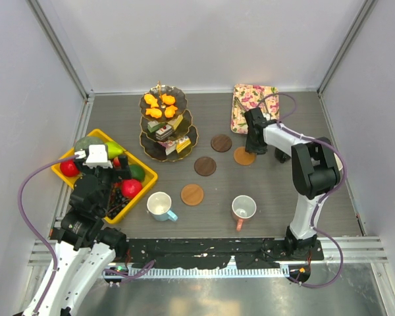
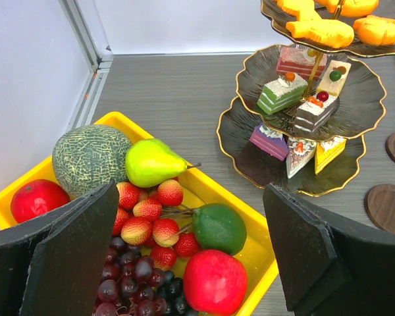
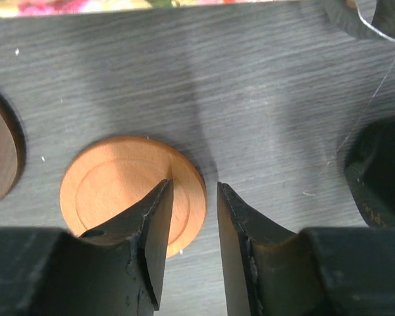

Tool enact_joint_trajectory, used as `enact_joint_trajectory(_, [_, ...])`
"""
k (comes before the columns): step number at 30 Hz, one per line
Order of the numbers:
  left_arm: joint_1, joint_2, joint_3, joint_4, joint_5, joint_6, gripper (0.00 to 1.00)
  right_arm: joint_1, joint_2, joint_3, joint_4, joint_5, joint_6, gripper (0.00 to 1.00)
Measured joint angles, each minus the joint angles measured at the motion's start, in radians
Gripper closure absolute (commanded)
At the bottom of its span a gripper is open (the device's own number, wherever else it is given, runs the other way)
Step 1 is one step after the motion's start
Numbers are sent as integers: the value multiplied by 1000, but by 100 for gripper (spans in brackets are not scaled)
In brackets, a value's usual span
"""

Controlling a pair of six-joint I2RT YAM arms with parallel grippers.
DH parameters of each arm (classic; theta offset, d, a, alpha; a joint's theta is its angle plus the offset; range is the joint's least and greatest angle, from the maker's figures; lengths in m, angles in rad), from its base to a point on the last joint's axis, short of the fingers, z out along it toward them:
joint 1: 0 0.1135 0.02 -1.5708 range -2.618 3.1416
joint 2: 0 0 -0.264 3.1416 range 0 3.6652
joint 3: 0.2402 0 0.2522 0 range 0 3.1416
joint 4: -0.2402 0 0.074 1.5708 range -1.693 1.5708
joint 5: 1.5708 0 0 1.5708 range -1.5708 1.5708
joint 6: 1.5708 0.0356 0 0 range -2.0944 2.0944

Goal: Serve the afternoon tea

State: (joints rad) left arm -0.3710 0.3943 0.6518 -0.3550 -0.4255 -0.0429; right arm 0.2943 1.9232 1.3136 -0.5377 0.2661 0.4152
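Your right gripper (image 3: 194, 187) has its jaws a narrow gap apart, and nothing is clamped between them. They hang low over the right edge of a light wooden coaster (image 3: 118, 191): one finger (image 3: 155, 224) covers the coaster's rim, and the other is over bare table (image 1: 283, 191). Just left of it lies a dark coaster (image 1: 221, 143), and another dark coaster (image 1: 205, 166) lies nearer. A second light coaster (image 1: 192, 195) lies nearer again, in the middle. Far of the gripper sits a flowered tray (image 1: 253, 105).

Your left gripper (image 2: 191, 197) has its jaws wide apart and holds nothing. It hovers over the yellow crate (image 2: 204, 178) at the near left. In the crate you see a melon (image 2: 91, 155), a pear (image 2: 151, 162), a lime (image 2: 217, 227), a red apple (image 2: 214, 280), strawberries (image 2: 151, 227) and dark grapes (image 2: 135, 280).

The three-tier stand (image 2: 240, 131) is at the far middle, right of the crate. Orange pastries (image 2: 319, 29) fill its top tier, and cake slices (image 2: 281, 93) lie on the two tiers below. A white mug (image 1: 160, 205) and a pinkish mug (image 1: 243, 208) stand at the near middle, well apart, and neither sits on a coaster.
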Motion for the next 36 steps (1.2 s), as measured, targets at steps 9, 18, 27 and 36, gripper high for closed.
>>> enact_joint_trajectory(9, [0, 0, 0, 0, 0, 0, 1, 85, -193, -42, -8, -55, -57, 48])
enact_joint_trajectory(18, [0, 0, 0, 0, 0, 0, 1, 466, -244, -83, -11, -138, -69, 49])
enact_joint_trajectory(27, [0, 0, 0, 0, 0, 0, 1, 611, -101, -66, -56, -208, -66, 51])
enact_joint_trajectory(36, [0, 0, 0, 0, 0, 0, 1, 610, -24, -21, -103, -183, -57, 59])
